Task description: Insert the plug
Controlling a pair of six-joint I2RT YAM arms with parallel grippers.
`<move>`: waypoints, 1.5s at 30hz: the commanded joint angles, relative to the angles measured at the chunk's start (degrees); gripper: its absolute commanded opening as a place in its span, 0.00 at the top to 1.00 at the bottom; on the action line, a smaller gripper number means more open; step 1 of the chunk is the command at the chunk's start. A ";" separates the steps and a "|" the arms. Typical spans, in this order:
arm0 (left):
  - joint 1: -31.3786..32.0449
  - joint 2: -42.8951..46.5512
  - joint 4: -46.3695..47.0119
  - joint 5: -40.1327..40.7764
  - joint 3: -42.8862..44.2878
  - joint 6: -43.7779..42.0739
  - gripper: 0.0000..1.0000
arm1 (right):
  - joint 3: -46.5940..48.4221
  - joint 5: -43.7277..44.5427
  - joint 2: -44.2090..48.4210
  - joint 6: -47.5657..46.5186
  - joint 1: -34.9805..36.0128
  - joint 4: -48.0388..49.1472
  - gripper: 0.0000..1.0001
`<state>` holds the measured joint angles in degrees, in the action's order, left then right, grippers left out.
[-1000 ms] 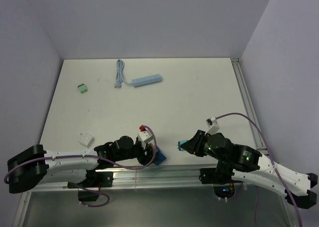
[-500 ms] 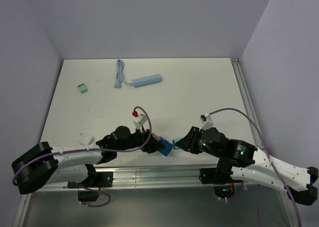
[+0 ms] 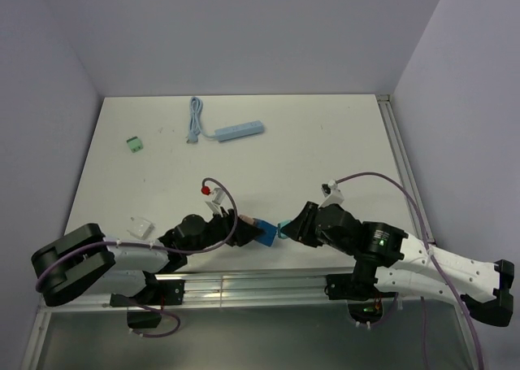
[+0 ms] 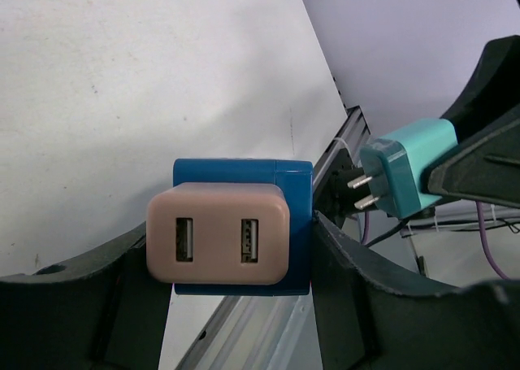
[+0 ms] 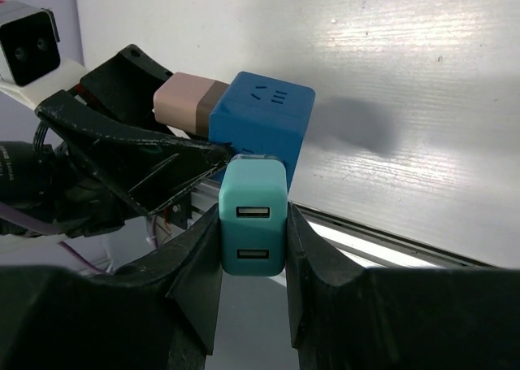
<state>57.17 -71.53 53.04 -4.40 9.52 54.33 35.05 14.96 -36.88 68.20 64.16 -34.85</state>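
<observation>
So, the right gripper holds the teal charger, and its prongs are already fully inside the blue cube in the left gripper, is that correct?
Not quite. The right gripper does hold the teal charger and the left gripper the blue cube, but the prongs are not inserted: the left wrist view shows both bare, outside the cube.
</observation>
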 commanded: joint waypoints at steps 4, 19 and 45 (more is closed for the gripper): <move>-0.13 -6.50 19.20 2.73 -1.87 5.70 1.00 | 4.85 4.37 -5.73 1.93 2.98 2.60 1.00; 2.77 -18.37 33.79 7.48 -3.72 12.73 1.00 | 6.62 9.47 -12.95 6.76 5.01 0.75 1.00; 5.76 -32.36 49.36 9.59 -4.95 17.66 1.00 | 3.27 10.00 -16.73 9.84 5.10 0.66 1.00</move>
<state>61.78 -102.54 85.65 4.54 6.50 74.59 37.93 21.74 -53.17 77.28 69.01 -34.22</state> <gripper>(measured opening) 0.630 0.380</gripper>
